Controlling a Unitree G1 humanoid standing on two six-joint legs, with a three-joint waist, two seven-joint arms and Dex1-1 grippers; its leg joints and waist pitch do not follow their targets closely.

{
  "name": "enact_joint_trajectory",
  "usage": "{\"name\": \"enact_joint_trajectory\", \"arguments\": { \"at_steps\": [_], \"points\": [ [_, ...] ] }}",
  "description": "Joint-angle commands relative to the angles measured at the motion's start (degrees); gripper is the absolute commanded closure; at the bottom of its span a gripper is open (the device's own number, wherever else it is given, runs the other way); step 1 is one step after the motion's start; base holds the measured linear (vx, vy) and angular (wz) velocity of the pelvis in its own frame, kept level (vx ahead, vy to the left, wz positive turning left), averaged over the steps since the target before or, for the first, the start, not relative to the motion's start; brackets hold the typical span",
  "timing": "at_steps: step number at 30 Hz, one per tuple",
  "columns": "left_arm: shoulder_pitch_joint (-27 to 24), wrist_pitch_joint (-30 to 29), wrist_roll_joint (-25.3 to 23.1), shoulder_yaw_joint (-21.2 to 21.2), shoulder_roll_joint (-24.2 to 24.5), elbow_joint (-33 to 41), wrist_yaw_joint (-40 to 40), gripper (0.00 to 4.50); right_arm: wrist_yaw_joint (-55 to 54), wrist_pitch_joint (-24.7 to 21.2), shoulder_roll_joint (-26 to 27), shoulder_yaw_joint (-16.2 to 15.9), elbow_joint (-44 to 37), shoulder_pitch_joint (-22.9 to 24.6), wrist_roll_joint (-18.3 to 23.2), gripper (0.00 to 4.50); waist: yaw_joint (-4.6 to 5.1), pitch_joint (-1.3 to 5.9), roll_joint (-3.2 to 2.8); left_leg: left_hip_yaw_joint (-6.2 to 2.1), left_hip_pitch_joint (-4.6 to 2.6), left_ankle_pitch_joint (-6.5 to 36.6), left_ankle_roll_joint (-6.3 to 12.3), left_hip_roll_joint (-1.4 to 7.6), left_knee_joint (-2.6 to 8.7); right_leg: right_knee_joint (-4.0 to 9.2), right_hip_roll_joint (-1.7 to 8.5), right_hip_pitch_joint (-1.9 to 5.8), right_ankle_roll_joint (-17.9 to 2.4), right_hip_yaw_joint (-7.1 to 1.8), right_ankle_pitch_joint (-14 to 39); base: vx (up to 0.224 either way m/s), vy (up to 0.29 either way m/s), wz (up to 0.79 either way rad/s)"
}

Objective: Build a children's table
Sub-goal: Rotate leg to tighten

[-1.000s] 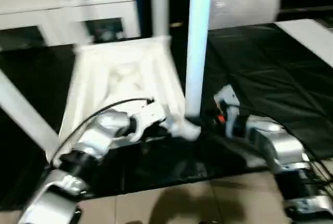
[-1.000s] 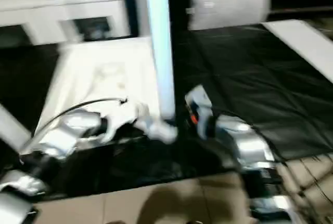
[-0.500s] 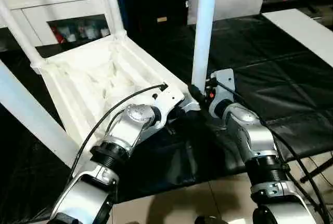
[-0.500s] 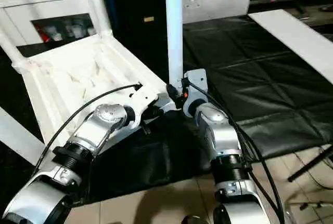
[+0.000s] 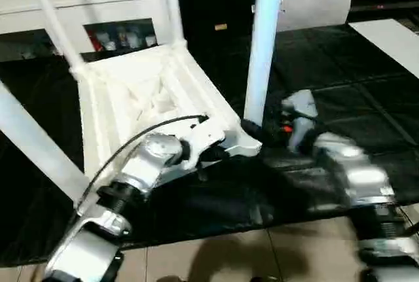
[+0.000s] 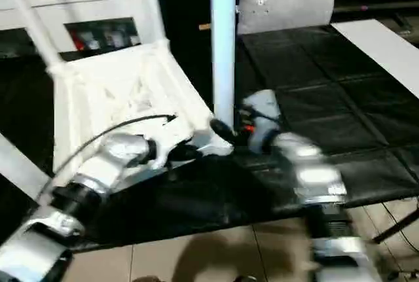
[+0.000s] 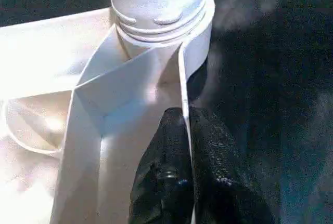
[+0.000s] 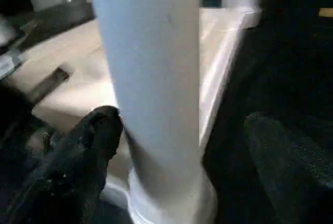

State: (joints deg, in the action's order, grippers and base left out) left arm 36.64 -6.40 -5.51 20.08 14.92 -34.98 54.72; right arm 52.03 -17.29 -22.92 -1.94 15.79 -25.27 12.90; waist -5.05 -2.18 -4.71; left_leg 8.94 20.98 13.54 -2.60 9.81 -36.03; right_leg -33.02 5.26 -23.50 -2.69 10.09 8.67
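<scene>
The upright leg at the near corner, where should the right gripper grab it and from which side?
Low on the leg, just above its socket. Come in level from the right, where the right gripper already straddles it. The tube is round and vertical, so the jaws close squarely across it, and the tabletop blocks the left.

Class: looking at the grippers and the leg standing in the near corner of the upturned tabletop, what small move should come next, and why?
Probably draw the right gripper clear: its fingers stand apart around the leg, already upright in its socket, while the left gripper pinches the tabletop rim.
</scene>
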Motion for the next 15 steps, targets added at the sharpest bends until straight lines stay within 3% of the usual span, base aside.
{"name": "enact_joint_trajectory", "arguments": {
  "at_steps": [1,6,7,9,10,12,15],
  "points": [
    [0.7,2.9,-0.9,1.7,1.8,0.1,4.0,4.5,7.8,0.0,-2.2,-2.7,-1.8,0.2,0.4,0.06,-0.36,4.19,0.96,-1.07,0.22,2.1,7.52,3.27,3.81,4.05,4.71,4.39,-2.7,-3.98,16.3,0.0,0.0,0.0],
    [-0.3,7.6,-0.3,3.8,4.0,1.5,11.0,4.5,15.0,0.8,-5.6,-4.7,0.6,-1.9,0.5,0.06,-0.86,4.2,0.94,-0.99,0.19,1.9,7.39,3.39,3.72,4.19,4.64,4.15,-3.2,-3.84,17.5,0.0,0.0,0.0],
    [-0.9,8.9,0.3,4.9,4.9,2.5,14.5,4.5,19.4,1.4,-6.7,-6.0,1.9,-3.2,1.1,0.06,-1.12,4.24,1.3,-0.94,0.21,2.0,7.38,3.45,3.76,4.23,4.68,4.18,-3.3,-3.81,17.9,0.0,0.0,0.0],
    [-1.0,9.3,0.5,5.2,5.1,2.9,15.5,4.5,20.9,1.5,-7.0,-6.4,2.2,-3.5,1.4,0.06,-1.55,4.21,0.95,-0.98,0.05,2.1,7.57,3.79,3.75,4.04,4.73,3.91,-3.7,-3.94,17.9,0.0,0.0,0.0],
    [-1.4,10.3,0.8,6.1,5.7,3.7,17.5,4.5,23.5,1.3,-7.7,-7.6,2.8,-4.2,1.4,0.23,-1.94,4.28,1.25,-0.92,-0.13,1.7,7.49,3.92,3.72,3.98,4.76,3.84,-3.9,-4.08,17.3,0.0,0.0,0.0],
    [-1.5,10.5,0.8,6.3,5.8,3.9,17.9,4.5,24.1,1.3,-7.8,-7.8,2.9,-4.3,1.4,0.34,-2.55,4.31,1.09,-1.02,-0.06,1.2,7.52,4.07,3.77,3.63,4.86,3.83,-4.5,-4.14,16.8,0.0,0.0,0.0],
    [-2.1,11.3,1.3,7.2,6.7,5.2,21.0,4.5,28.4,1.5,-8.3,-9.6,3.7,-5.0,1.2,0.59,-3.43,4.32,1.39,-0.94,-0.22,1.0,7.21,4.25,3.8,3.54,5.01,3.73,-4.8,-4.3,16.6,0.0,0.0,0.0]
  ]
}}
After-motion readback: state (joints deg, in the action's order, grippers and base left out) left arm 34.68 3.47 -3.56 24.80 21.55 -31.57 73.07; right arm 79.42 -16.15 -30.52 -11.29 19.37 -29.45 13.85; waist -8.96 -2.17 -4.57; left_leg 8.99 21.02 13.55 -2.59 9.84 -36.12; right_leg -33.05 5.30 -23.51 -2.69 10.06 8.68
